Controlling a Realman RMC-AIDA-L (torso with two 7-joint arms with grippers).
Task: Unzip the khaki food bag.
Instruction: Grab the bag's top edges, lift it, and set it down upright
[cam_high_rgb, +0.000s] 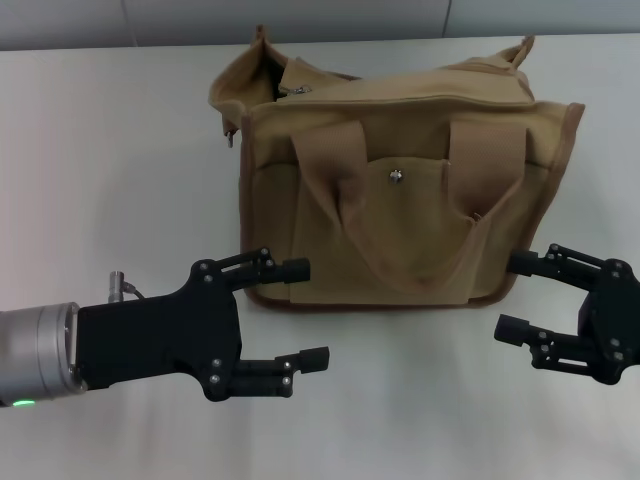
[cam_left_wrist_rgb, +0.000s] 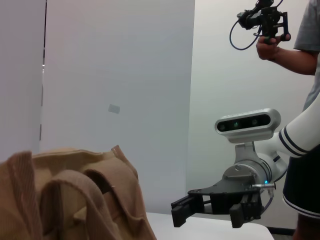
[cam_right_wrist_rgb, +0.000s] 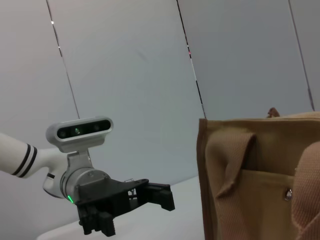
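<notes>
The khaki food bag (cam_high_rgb: 400, 190) stands upright on the white table (cam_high_rgb: 110, 170). The left gripper (cam_high_rgb: 305, 315) and right gripper (cam_high_rgb: 512, 295) hover at its lower front corners, both spread wide, holding nothing.

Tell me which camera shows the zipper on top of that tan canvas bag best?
The head view. It looks down on the boxy tan canvas bag, so the top zipper and its metal pull show. The left wrist view shows only a side and handle of the bag; the right wrist view shows its front pocket; neither shows the zipper.
</notes>
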